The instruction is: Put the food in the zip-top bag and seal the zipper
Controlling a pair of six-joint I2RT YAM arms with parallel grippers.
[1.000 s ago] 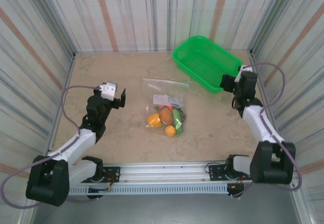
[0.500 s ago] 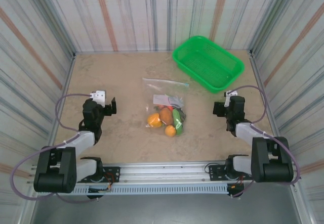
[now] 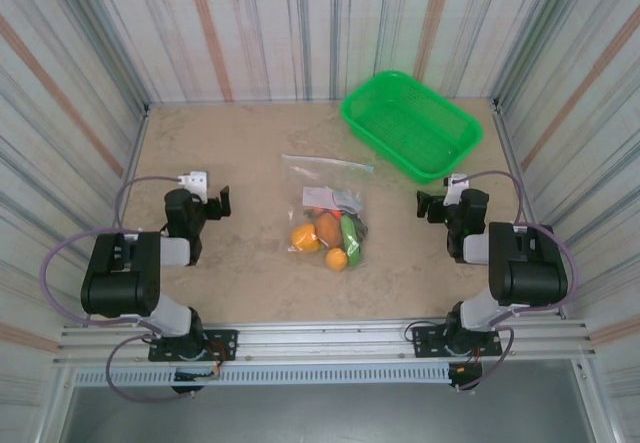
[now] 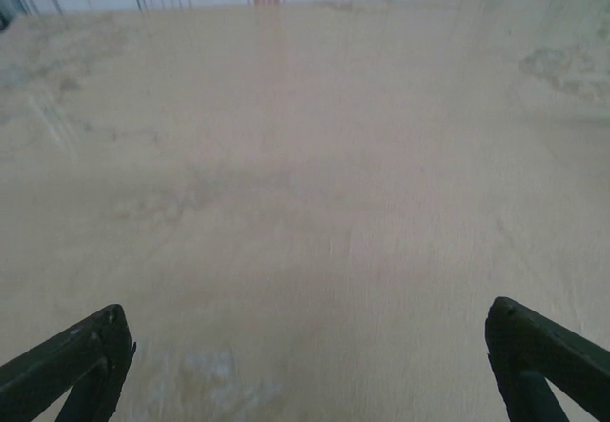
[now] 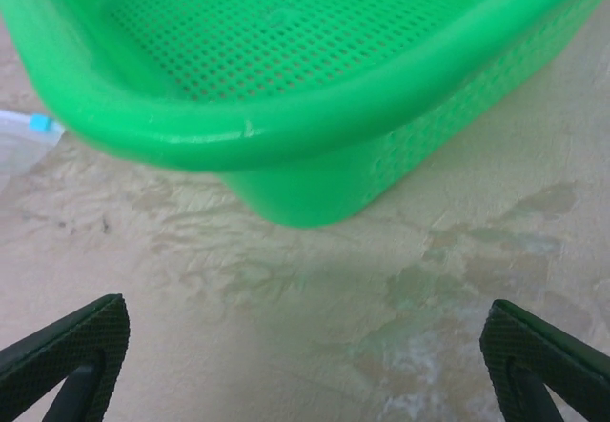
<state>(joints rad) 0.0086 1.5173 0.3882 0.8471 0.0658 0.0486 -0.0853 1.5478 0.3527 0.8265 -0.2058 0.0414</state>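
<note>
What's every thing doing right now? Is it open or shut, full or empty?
Bag: lying flat, looks filled at its near end.
Zipper: too small to tell if sealed.
Food: bunched together, seemingly inside the bag.
Basket: upright, empty.
Left gripper: open, holding nothing.
Right gripper: open, holding nothing.

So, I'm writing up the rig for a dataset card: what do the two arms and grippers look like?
Both the left arm and right arm have boxy black joint housings, white link sections and a looping mauve-grey cable. Each wrist carries a small white camera block. The left gripper and right gripper have dark, flat, tapering fingers.
</note>
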